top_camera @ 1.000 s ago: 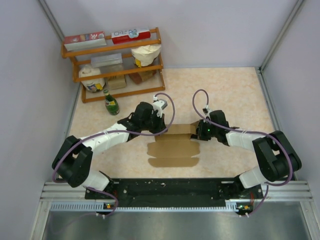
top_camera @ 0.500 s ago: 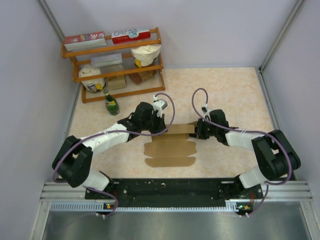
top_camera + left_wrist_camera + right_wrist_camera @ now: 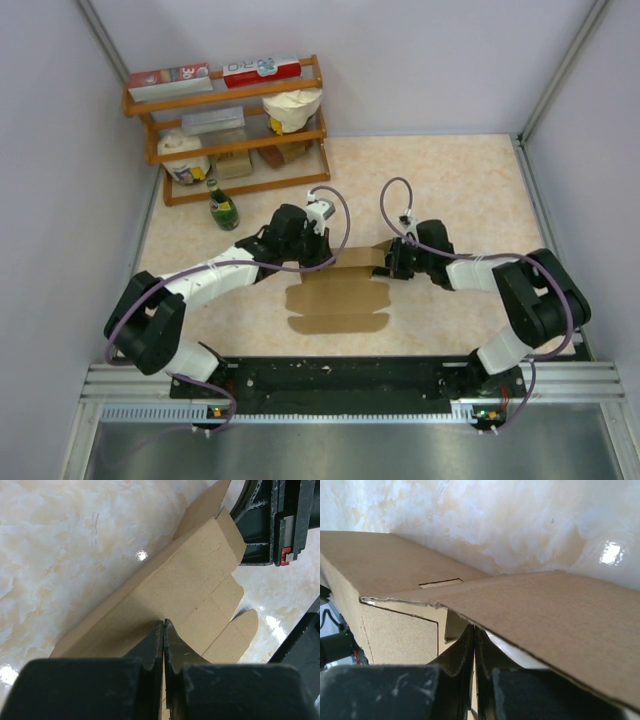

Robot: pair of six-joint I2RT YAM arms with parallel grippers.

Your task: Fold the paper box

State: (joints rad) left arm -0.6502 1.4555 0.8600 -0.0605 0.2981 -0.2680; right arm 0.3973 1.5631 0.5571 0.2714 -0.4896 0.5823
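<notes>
right claw (image 3: 387, 263) slid left; paper box (image 3: 338, 300) lying lengthwise left-right

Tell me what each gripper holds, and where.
Only the right gripper seems shut on the box. The left gripper is empty, above the box's left end, and the right gripper pinches the right end.

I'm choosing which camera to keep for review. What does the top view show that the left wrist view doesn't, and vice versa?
Only the top view: the shelf with its goods, the bottle, and the flat scalloped panel of the box lying nearest the arm bases.
Only the left wrist view: the left gripper up close, shut and empty above the box, and the crease lines in the cardboard.
Both: the box, the table, and the right gripper at the box's other end.
</notes>
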